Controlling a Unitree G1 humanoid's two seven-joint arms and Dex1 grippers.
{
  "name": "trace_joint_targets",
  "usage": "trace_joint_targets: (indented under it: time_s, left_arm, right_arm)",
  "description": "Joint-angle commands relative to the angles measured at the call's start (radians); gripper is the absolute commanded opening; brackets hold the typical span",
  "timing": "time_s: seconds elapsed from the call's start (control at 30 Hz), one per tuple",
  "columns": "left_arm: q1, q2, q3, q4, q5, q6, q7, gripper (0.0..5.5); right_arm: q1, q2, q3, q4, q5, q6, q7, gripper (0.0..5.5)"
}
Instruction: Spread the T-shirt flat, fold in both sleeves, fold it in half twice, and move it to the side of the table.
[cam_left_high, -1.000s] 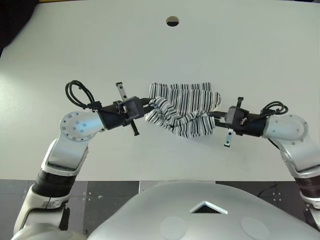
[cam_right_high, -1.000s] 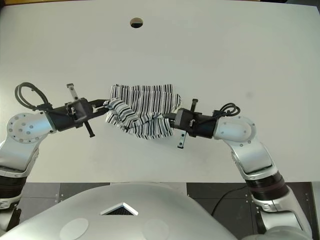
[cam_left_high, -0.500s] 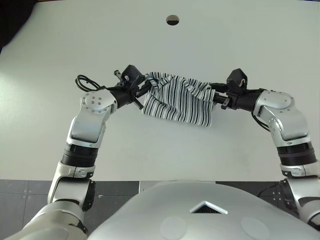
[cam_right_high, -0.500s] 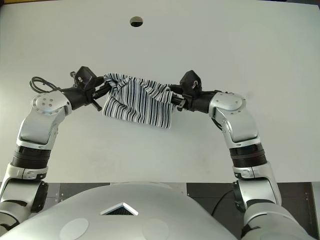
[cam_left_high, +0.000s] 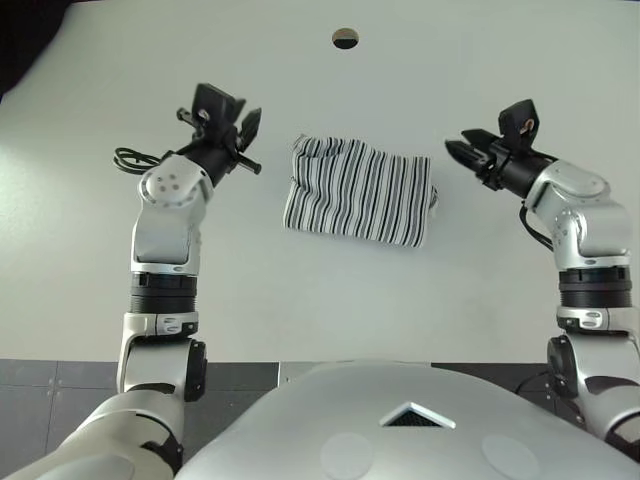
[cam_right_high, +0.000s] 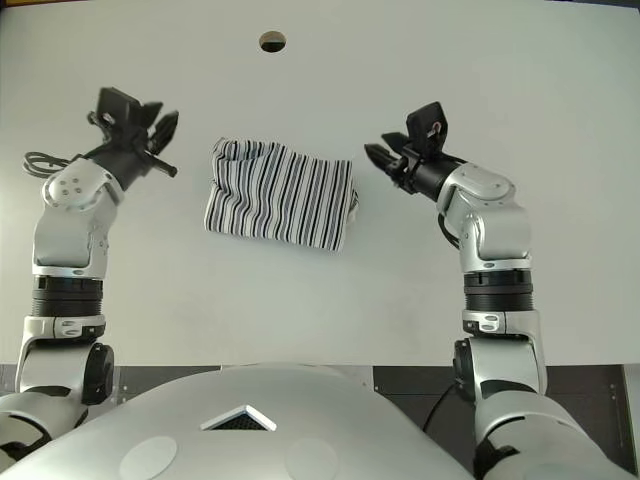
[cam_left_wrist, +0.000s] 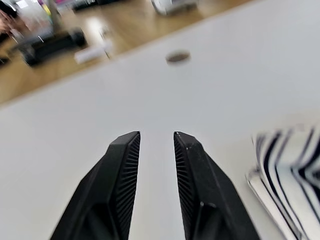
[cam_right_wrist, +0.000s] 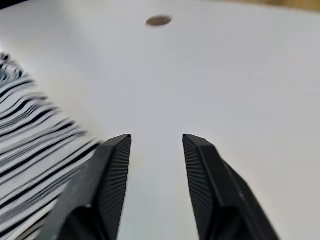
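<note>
One T-shirt (cam_left_high: 358, 190), one table (cam_left_high: 320, 290), one hole (cam_left_high: 345, 39), one left claw (cam_left_wrist: 156, 135), one right claw (cam_right_wrist: 156, 136).

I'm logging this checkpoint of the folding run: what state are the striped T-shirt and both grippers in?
T-shirt: folded into a rough rectangle, lying on the table, held by nothing.
left gripper: jaws open, empty, apart from the T-shirt.
right gripper: jaws open, empty, apart from the T-shirt.

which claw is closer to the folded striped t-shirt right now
Right, by a little. The right claw hangs open just off the right edge of the black-and-white striped folded T-shirt; the left claw is open, farther off its left corner.
</note>
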Motion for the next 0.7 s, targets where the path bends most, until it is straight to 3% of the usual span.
trace_joint_targets:
  time_s: [0.03,0.2,0.3,0.4,0.5,0.7]
  left_arm:
    - [0.098,-0.094,0.063,-0.009,-0.074,-0.17,0.014,0.75]
    - [0.186,-0.19,0.053,0.117,0.003,-0.427,0.106,0.1]
    - [0.179,-0.183,0.094,0.241,0.054,-0.589,0.181,0.1]
    - [0.141,-0.208,0.158,0.299,-0.08,-0.608,0.137,0.1]
    - [0.132,-0.213,0.153,0.31,-0.106,-0.619,0.104,0.1]
    - [0.152,-0.214,0.156,0.298,-0.097,-0.639,0.107,0.1]
  right_arm:
    - [0.039,0.05,0.108,-0.118,-0.165,-0.244,-0.091,1.04]
    - [0.107,0.136,0.376,-0.121,-0.437,-0.493,-0.191,0.13]
    - [0.116,0.206,0.483,-0.018,-0.492,-0.523,-0.194,0.13]
    - [0.092,0.253,0.489,0.14,-0.488,-0.512,-0.193,0.13]
    - [0.072,0.246,0.471,0.247,-0.512,-0.501,-0.214,0.13]
    - [0.088,0.119,0.394,0.273,-0.555,-0.462,-0.221,0.13]
